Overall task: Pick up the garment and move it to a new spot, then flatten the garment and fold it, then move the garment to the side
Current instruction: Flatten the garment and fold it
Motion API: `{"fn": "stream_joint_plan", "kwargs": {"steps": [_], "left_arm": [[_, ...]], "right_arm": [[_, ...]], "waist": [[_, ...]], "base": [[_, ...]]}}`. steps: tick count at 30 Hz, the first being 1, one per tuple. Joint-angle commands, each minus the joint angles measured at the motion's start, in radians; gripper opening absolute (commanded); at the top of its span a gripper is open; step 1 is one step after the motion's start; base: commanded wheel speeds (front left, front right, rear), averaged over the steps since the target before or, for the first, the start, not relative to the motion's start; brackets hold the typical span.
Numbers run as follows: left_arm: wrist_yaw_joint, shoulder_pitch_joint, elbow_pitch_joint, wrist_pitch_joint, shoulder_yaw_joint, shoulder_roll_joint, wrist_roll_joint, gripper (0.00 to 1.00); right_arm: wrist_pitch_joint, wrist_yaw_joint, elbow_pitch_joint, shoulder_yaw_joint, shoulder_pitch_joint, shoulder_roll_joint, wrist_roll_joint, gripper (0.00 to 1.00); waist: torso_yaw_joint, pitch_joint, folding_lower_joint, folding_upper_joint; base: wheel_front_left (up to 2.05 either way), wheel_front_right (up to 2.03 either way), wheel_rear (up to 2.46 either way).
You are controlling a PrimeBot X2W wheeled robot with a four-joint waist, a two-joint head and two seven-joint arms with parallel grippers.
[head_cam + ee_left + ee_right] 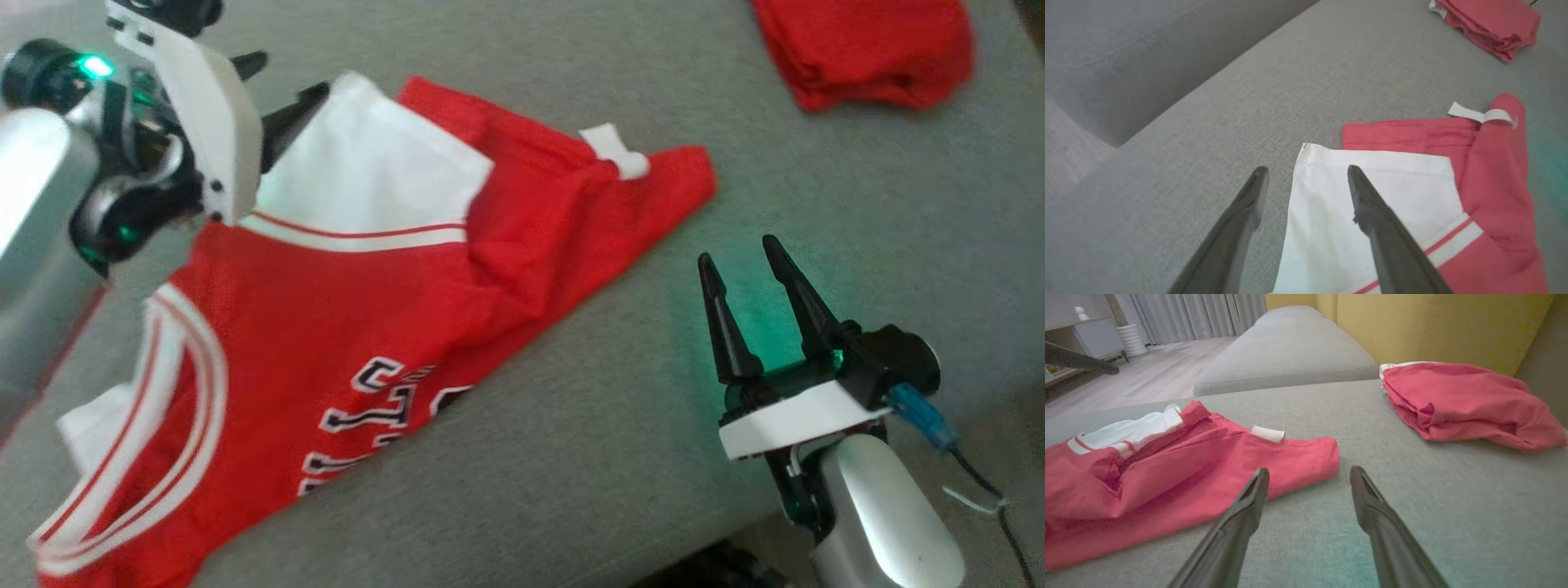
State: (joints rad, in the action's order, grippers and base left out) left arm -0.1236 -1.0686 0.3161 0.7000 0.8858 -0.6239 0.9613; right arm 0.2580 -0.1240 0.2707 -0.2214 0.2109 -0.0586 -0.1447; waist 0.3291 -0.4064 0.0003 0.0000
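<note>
Red jersey (367, 302) is lying half-folded on the grey sofa (571, 449), left of middle. The left gripper (1306, 169) has its fingers spread either side of the jersey's far white edge, pinching nothing. The right gripper (737, 251) is spread too, near right and well clear of the cloth. There's another red pile (865, 49) far right.

The right gripper (1308, 471) hovers low over a grey cushion (1433, 506), its two dark fingers (1241, 518) spread wide with nothing between them, their tips just short of the near edge of the red garment (1188, 469). The garment lies rumpled across the left of the cushion, with a white panel (1135, 426) at its far left end and a small white tag (1267, 433) on top. A second red cloth (1461, 400), folded into a loose bundle, lies well apart at the right against a yellow back (1433, 326), and beyond are another grey cushion (1286, 355), a pale wooden floor (1167, 363) and grey curtains (1200, 312).
</note>
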Motion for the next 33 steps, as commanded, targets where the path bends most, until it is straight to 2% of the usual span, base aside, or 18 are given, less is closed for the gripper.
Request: {"fn": "stream_joint_plan", "kwargs": {"steps": [1, 7, 14, 15, 16, 18, 25, 33], "left_arm": [[-0.002, -0.063, -0.009, 0.013, -0.036, -0.03, 0.004, 1.0], [-0.006, -0.104, 0.089, 0.032, -0.003, -0.046, -0.01, 1.0], [-0.007, -0.111, 0.156, 0.035, 0.039, -0.074, -0.017, 0.98], [-0.007, -0.108, 0.159, 0.042, 0.048, -0.076, -0.012, 0.79], [-0.007, -0.105, 0.16, 0.051, 0.056, -0.079, -0.003, 0.47], [-0.007, -0.097, 0.153, 0.072, 0.068, -0.083, 0.028, 0.0], [-0.007, -0.086, 0.099, 0.059, 0.081, -0.082, 0.096, 0.0], [-0.007, -0.098, -0.055, -0.186, 0.125, -0.101, 0.081, 0.0]], "right_arm": [[0.004, -0.007, -0.03, -0.018, 0.013, 0.005, -0.008, 1.0], [0.004, -0.007, -0.036, -0.038, 0.012, 0.008, -0.055, 1.0], [0.004, -0.007, -0.042, -0.056, 0.019, 0.008, -0.089, 1.0], [0.004, -0.007, -0.042, -0.055, 0.019, 0.008, -0.091, 1.0], [0.004, -0.007, -0.042, -0.054, 0.018, 0.008, -0.092, 1.0], [0.004, -0.007, -0.043, -0.049, 0.016, 0.008, -0.092, 1.0], [0.004, -0.007, -0.04, -0.017, 0.011, 0.008, -0.079, 1.0], [0.004, -0.007, -0.042, 0.019, 0.01, 0.008, -0.032, 1.0]], "waist": [[0.073, -0.053, -0.0003, 0.0], [0.13, -0.085, -0.0003, 0.0], [0.162, -0.101, -0.0003, 0.0], [0.164, -0.101, -0.0003, 0.0], [0.165, -0.1, -0.0003, 0.0], [0.165, -0.099, -0.0003, 0.0], [0.132, -0.082, -0.0003, 0.0], [0.024, -0.03, -0.0003, 0.0]], "base": [[0.0, 0.0, 0.0], [0.0, 0.0, 0.0], [0.0, 0.0, 0.0], [0.0, 0.0, 0.0], [0.0, 0.0, 0.0], [0.0, 0.0, 0.0], [0.0, 0.0, 0.0], [0.0, 0.0, 0.0]]}}
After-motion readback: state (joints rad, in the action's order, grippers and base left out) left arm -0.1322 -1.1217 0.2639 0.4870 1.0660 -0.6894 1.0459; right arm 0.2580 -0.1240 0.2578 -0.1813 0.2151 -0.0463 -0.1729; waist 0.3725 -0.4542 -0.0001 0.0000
